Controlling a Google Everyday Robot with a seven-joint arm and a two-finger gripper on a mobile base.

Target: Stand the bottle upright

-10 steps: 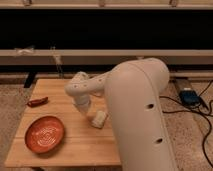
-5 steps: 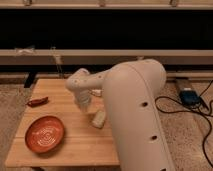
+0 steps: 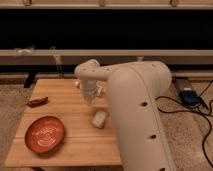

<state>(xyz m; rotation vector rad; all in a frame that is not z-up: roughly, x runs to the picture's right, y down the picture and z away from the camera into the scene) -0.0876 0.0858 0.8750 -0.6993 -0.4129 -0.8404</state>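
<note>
The bottle (image 3: 99, 119) lies on its side on the wooden table (image 3: 75, 142), right of the orange plate (image 3: 45, 134). Behind it we see the gripper (image 3: 90, 98); it is empty, but whether it is open or closed we cannot tell. A dark-red object (image 3: 37, 102) sits at the left edge

The jaws (image 3: 90, 101) hang behind the bottle (image 3: 99, 119), lying on the wooden table (image 3: 70, 142).

Arm swung back and slightly right over the worktop (image 3: 65, 100) — gripper (image 3: 89, 100) lifted clear of the bottle (image 3: 99, 119), now behind it, apart; bottle lies on its side.
</note>
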